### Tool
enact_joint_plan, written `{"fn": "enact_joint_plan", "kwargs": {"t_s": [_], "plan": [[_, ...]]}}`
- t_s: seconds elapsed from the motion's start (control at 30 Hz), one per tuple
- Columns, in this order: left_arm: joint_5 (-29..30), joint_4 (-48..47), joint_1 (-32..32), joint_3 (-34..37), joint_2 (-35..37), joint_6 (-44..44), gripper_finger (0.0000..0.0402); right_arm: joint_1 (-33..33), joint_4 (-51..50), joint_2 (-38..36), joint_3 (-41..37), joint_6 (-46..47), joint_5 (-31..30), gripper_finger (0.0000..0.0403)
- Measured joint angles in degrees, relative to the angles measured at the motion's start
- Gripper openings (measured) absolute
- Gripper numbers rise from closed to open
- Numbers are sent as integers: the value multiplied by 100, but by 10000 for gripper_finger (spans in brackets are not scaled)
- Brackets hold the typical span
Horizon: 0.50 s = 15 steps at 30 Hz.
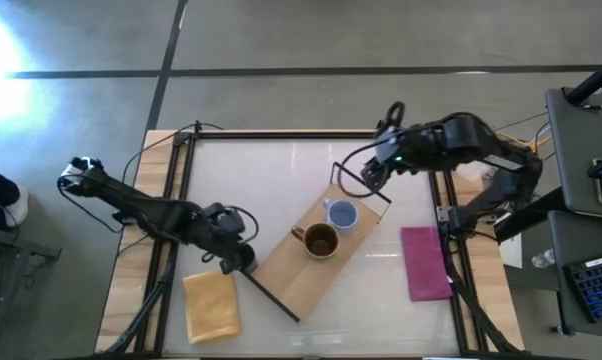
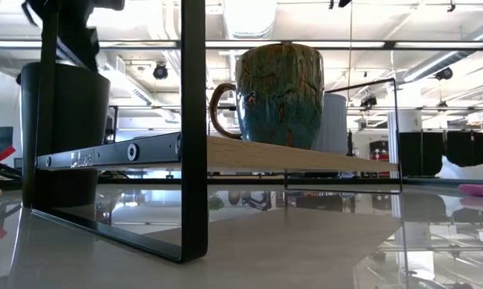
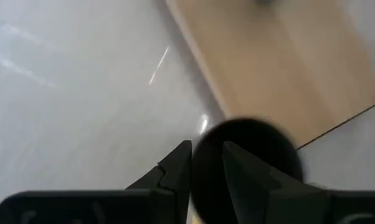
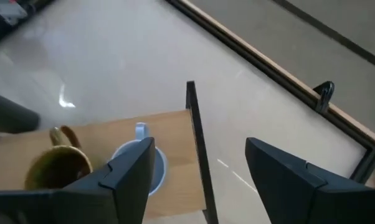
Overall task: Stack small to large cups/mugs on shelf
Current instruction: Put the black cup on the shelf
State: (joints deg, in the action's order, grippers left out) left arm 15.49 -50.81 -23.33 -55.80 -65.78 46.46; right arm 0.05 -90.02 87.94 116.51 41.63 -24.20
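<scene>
I see two matte black jointed arms with thin black cables, the left arm (image 1: 141, 208) white-capped at frame left, angular black fingers (image 4: 287, 171) at lower right.

High view — overhead, facing straight down on the whole table (image 1: 281, 170), both arms and the shelf (image 1: 316, 262) from well above. Low view — at table-top height, very near one black end frame of the shelf (image 2: 195, 128), looking level along its board past the brown mug (image 2: 278, 95) into the room. Left wrist view looks steeply down, close over the black cup (image 3: 246, 158) and the shelf's edge; right wrist view looks down from higher on the shelf's other end, sharing the brown mug (image 4: 58, 165) and the light blue mug (image 4: 144, 163) with the high view.
</scene>
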Motion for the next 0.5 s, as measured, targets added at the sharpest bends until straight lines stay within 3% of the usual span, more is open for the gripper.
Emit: {"fn": "enact_joint_plan", "kwargs": {"t_s": [0.5], "plan": [[-472, -476, -2, -192, 175, -948, 77, 7, 2, -755, -538, 191, 4, 244]]}}
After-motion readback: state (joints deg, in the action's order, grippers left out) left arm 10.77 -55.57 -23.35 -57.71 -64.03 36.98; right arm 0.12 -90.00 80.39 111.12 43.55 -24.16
